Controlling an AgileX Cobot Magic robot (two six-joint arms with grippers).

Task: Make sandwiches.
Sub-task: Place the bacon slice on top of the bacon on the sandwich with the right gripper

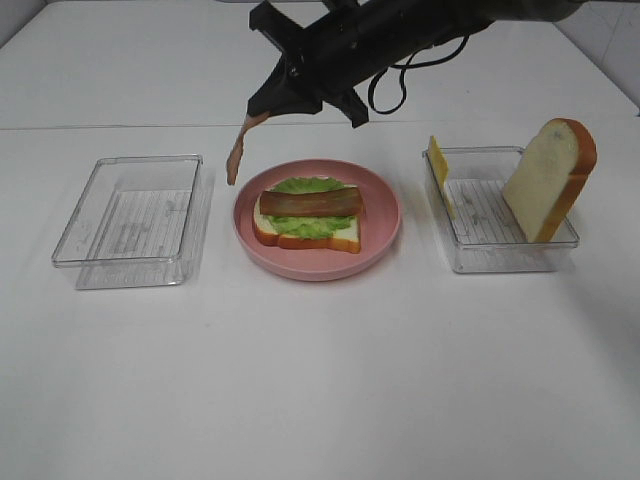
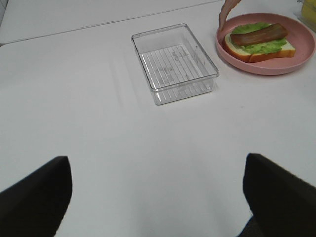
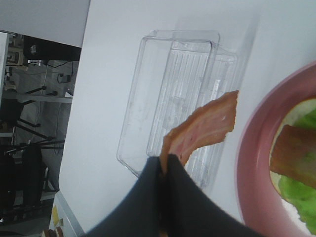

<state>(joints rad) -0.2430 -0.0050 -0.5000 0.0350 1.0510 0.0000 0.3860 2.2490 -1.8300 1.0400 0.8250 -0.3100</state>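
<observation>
On the round pink plate [image 1: 386, 215] lies the open sandwich [image 1: 308, 218]: a white bread slice, green lettuce [image 1: 300, 186] and a brown bacon strip [image 1: 310, 202]. My right gripper [image 1: 262, 112] reaches across from the upper right and is shut on a thin pink ham slice [image 1: 237, 155], which hangs above the gap between the left tray and the plate. The right wrist view shows the ham slice [image 3: 207, 126] pinched between the dark fingertips [image 3: 165, 168]. My left gripper [image 2: 158, 197] is open and empty, high over bare table, well short of the tray [image 2: 175, 61].
An empty clear tray [image 1: 130, 220] sits left of the plate. A second clear tray [image 1: 490, 250] on the right holds an upright bread slice [image 1: 550, 180] and a yellow cheese slice [image 1: 440, 170] leaning on its left wall.
</observation>
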